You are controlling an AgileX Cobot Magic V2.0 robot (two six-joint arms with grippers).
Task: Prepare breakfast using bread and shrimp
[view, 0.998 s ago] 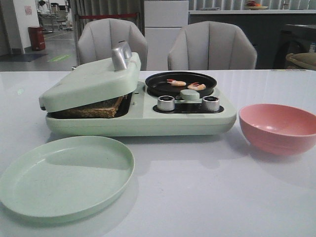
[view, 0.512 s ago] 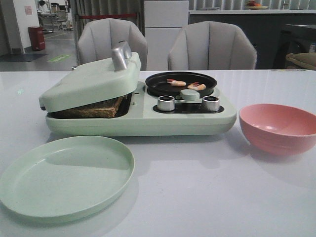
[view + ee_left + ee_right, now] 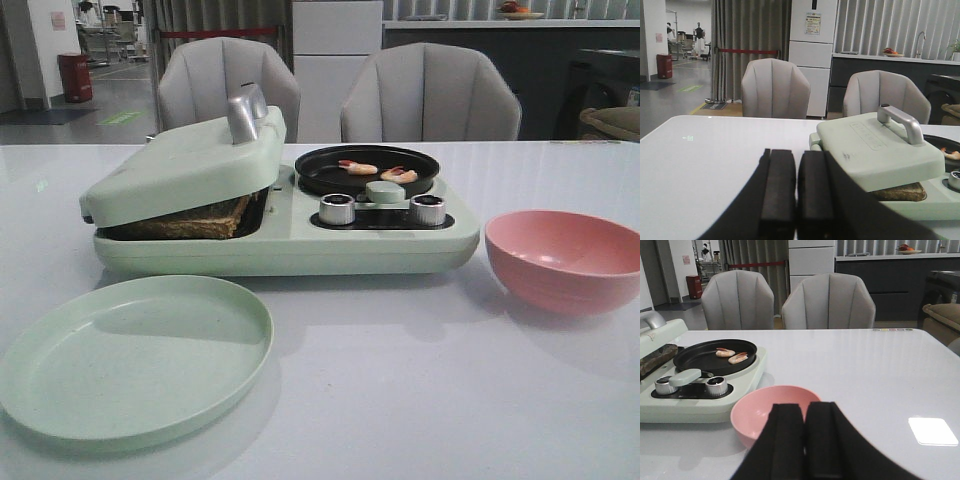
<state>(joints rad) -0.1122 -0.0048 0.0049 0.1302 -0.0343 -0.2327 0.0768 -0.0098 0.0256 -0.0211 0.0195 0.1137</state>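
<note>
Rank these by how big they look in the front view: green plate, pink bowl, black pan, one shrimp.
1. green plate, though it lies nearest the camera
2. pink bowl
3. black pan, slightly smaller, but farther back
4. shrimp

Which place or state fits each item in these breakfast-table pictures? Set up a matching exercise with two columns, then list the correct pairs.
Column 1:
1. shrimp
2. bread
3. pink bowl
4. green plate

Column 2:
A. empty, at the table's front, on the robot's left
B. lying in the round black pan
C. empty, to the right of the cooker
D. under the part-raised lid

Pairs: 1-B, 2-D, 3-C, 4-A
</note>
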